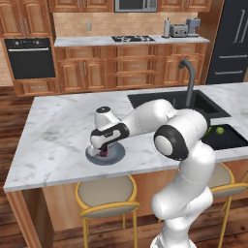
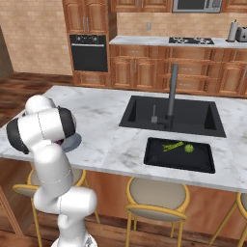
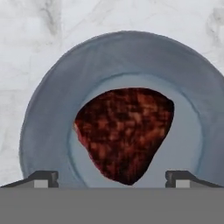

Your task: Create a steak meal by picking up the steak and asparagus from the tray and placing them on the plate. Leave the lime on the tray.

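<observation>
steak: dark red-brown lump (image 3: 124, 133) lying flat on the plate's lighter centre; in the hand view it sits between the two finger tips, with a gap on each side, touching neither
steak, left base view: small dark red bit (image 1: 103, 154) just under the hand, on the plate
jaws: gripper (image 3: 112, 178) spread wide, tips (image 3: 43, 178) well apart, holding nothing; pointing down right above the steak
plate: round grey (image 3: 48, 96), on the white marble counter (image 1: 53, 131) near its front edge; partly hidden behind the arm in the right base view (image 2: 73, 141)
tray: black rectangle (image 2: 157, 157) on the counter in front of the sink (image 2: 140, 113), well apart from the plate
asparagus: thin green stalk (image 2: 172, 146) on the tray, just beside the lime
lime: yellow-green ball (image 2: 189, 148) on the tray, right of the asparagus in the right base view; also seen at (image 1: 219, 130)
</observation>
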